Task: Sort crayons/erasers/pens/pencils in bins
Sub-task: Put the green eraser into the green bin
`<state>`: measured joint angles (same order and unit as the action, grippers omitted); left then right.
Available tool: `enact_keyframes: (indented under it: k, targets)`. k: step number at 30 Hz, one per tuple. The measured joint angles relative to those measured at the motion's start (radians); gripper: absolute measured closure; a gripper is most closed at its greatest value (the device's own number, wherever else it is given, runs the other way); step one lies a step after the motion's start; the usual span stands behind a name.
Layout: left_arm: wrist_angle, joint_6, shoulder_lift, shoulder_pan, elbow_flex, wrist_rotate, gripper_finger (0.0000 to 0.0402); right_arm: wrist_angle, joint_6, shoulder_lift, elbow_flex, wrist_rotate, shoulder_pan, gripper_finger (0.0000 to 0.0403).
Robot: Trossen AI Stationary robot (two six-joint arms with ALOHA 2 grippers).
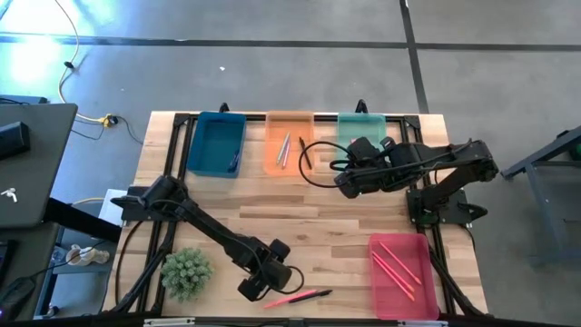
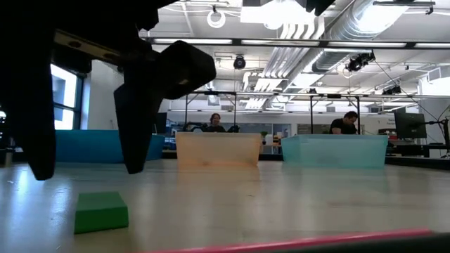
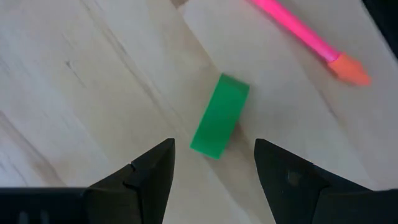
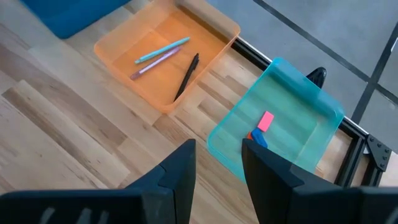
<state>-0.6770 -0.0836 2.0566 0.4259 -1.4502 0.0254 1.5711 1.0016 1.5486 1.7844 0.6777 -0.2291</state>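
Left gripper (image 3: 211, 165) hangs half open, holding nothing, over the green eraser (image 3: 219, 116) on the table by a pink pen (image 3: 311, 38). Probably light, rubbery, grippy; pinch its flat sides.

Your high view looks straight down on the whole surface (image 1: 300, 218). Low sits at surface level, facing the bins. Left wrist hovers close over the green eraser (image 3: 219, 116), which low shares.

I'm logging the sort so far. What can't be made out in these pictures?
- High view: green eraser hidden under left gripper.
- High view: green bin partly covered by right gripper.
- Low view: bin contents hidden by their walls.
- High view: blue bin item too small to name.
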Motion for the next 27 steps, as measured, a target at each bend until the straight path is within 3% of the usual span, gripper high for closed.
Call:
enact_keyframes:
  k: [18, 27]
  targets:
    - [0.040, -0.058, 0.086, 0.001, -0.006, -0.007, 0.0196, 0.000, 0.008, 0.000, 0.000, 0.000, 0.000, 0.0282]
    - [0.038, -0.056, 0.088, 0.001, -0.005, -0.011, 0.0268, 0.000, 0.010, 0.000, 0.000, -0.002, 0.000, 0.0282]
